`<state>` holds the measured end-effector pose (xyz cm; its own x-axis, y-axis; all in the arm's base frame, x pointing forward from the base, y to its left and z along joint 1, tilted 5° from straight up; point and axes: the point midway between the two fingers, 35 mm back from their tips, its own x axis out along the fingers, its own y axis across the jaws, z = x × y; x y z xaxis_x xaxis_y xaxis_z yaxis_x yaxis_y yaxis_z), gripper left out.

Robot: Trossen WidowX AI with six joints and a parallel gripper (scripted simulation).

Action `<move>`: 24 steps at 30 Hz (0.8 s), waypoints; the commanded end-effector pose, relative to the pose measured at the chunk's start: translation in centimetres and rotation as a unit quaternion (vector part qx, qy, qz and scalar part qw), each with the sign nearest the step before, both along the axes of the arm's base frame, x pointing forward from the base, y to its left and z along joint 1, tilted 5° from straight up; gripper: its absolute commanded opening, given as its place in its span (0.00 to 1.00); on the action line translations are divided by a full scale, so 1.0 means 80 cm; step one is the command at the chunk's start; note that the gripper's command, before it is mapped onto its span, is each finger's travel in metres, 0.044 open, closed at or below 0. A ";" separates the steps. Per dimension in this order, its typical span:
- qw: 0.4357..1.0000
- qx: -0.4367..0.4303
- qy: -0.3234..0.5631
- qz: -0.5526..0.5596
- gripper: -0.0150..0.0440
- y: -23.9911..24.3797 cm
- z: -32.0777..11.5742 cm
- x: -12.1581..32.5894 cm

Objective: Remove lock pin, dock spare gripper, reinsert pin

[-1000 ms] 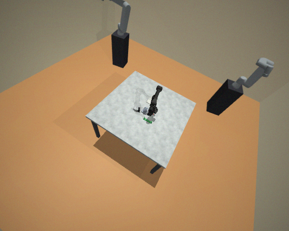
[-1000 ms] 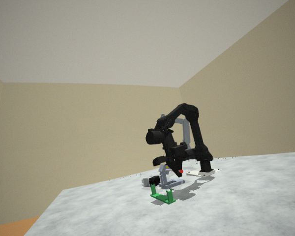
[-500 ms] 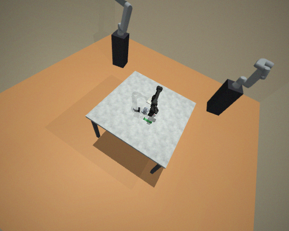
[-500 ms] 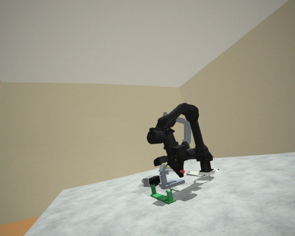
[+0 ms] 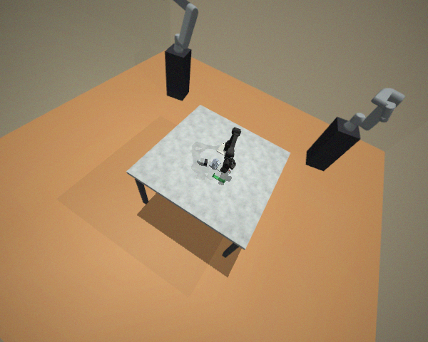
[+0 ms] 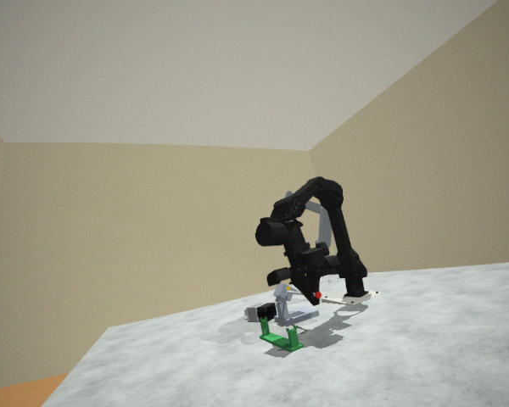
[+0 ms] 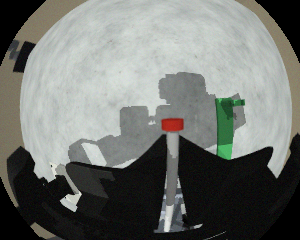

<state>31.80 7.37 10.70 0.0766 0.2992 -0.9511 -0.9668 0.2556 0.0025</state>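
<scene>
My gripper (image 5: 224, 170) (image 6: 316, 301) (image 7: 169, 139) is shut on the lock pin, just beside the mount. The pin (image 6: 317, 295) (image 7: 173, 155) has a red head and a thin grey shaft. Its head sticks out past the fingertips, and its shaft runs back towards the mount's socket. Whether its tip is still inside the socket cannot be told. The blue-grey mount (image 5: 215, 163) (image 6: 281, 309) stands upright on its base, with a small yellow mark at its top. The spare gripper (image 5: 205, 162) (image 6: 266, 310), a black block with grey parts, lies on the table beside the mount.
A green cradle (image 5: 218, 178) (image 6: 276, 339) (image 7: 225, 127) with two uprights stands in front of the mount. The arm's white base plate (image 5: 221, 148) (image 6: 346, 299) is behind. Two grey arms on black pedestals (image 5: 177, 73) (image 5: 332, 145) stand beyond the table.
</scene>
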 end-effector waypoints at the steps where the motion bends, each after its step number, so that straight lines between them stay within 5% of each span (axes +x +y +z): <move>1: 1.000 -0.002 0.001 -0.003 0.25 0.004 0.002 0.003; 24: 1.000 -0.002 0.002 -0.001 0.25 0.018 0.016 0.005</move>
<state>32.14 8.86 11.43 0.0688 0.2962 -0.9526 -0.9671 0.2542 0.0092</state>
